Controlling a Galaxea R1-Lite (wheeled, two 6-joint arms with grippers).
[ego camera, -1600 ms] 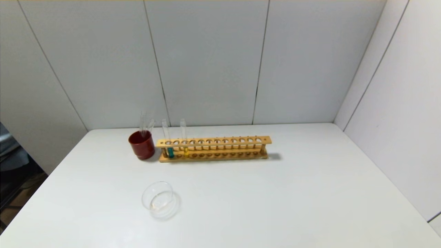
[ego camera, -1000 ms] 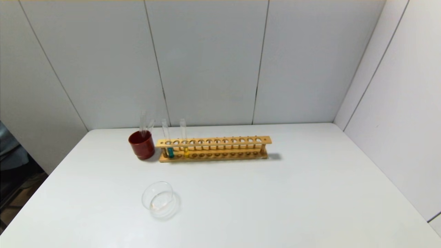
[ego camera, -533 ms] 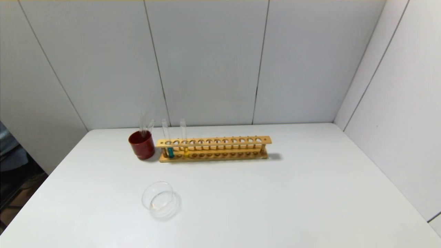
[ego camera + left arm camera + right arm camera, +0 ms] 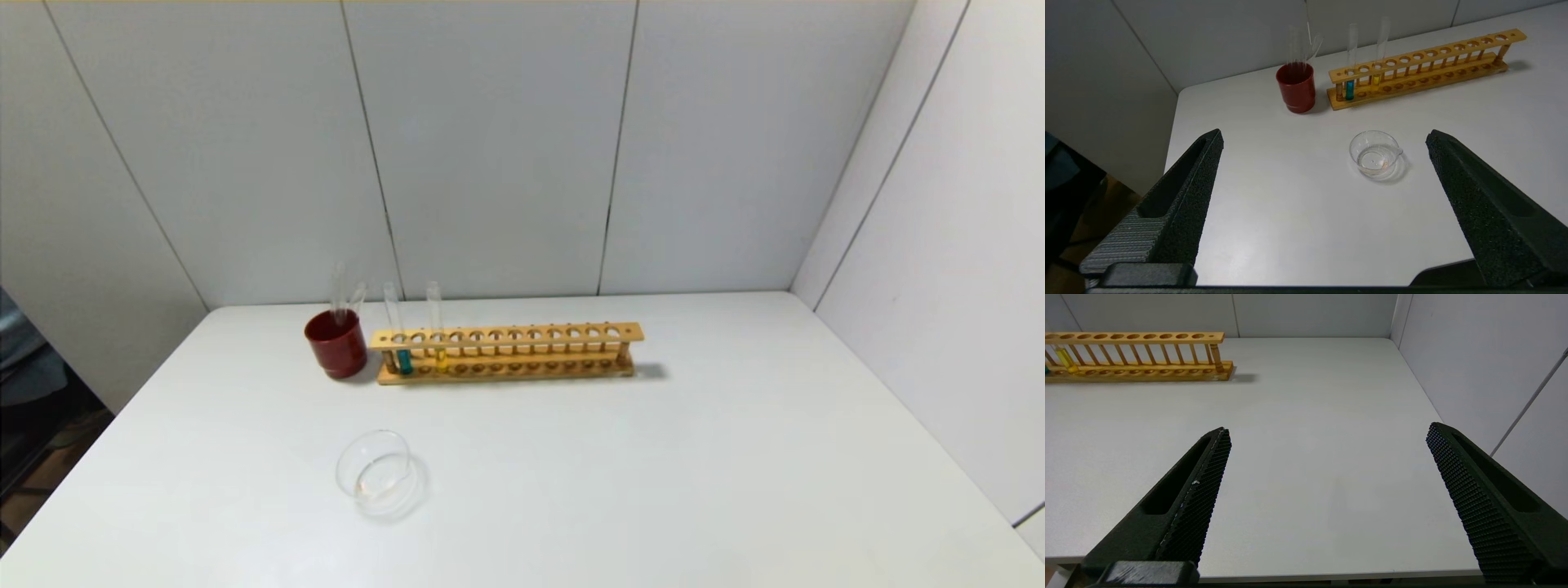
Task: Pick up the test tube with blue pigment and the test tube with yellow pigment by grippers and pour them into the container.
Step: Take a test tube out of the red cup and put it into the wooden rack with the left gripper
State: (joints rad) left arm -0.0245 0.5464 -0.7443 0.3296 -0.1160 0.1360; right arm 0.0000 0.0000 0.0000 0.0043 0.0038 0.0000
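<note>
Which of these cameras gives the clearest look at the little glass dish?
The left wrist view: the glass dish sits near mid-picture, its rim, spout and clear bottom plain. The head view shows it farther off, toward the table's near left. The right wrist view misses it entirely.

Teal-blue liquid is seen in one clear tube (image 4: 403,360) and yellow in another (image 4: 441,358) — both set in a tan wooden rack (image 4: 506,353) — beside a dark red cup (image 4: 336,345).

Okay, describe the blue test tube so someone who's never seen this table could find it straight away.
Find the long wooden rack at the back of the white table. Two tubes stand at its end nearest the red cup. The test tube with blue pigment is the cup-side one, teal at the bottom; its neighbour is yellow.
</note>
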